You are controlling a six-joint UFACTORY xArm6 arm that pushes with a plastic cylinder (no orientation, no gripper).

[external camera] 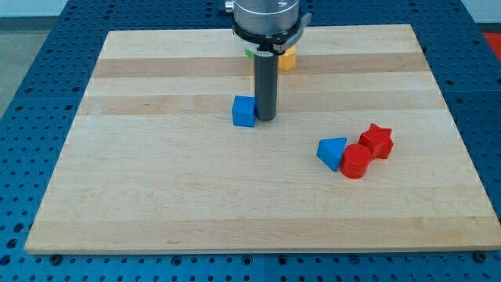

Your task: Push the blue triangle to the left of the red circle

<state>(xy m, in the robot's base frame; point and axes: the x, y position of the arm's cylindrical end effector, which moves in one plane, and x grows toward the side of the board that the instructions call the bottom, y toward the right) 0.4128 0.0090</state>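
Wooden board [156, 196]: blue triangle [333, 152] touching red circle [355, 162], seemingly its left.

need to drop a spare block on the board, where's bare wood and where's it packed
Bare: the view's left half, left of the blue cube, and the bottom strip below the blue triangle. Crowded: triangle, red circle, red star clustered right; my tip beside the cube.

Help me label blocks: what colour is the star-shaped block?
Red. The star block sits at the view's right, touching the red circle; the camera view shows it clearly.
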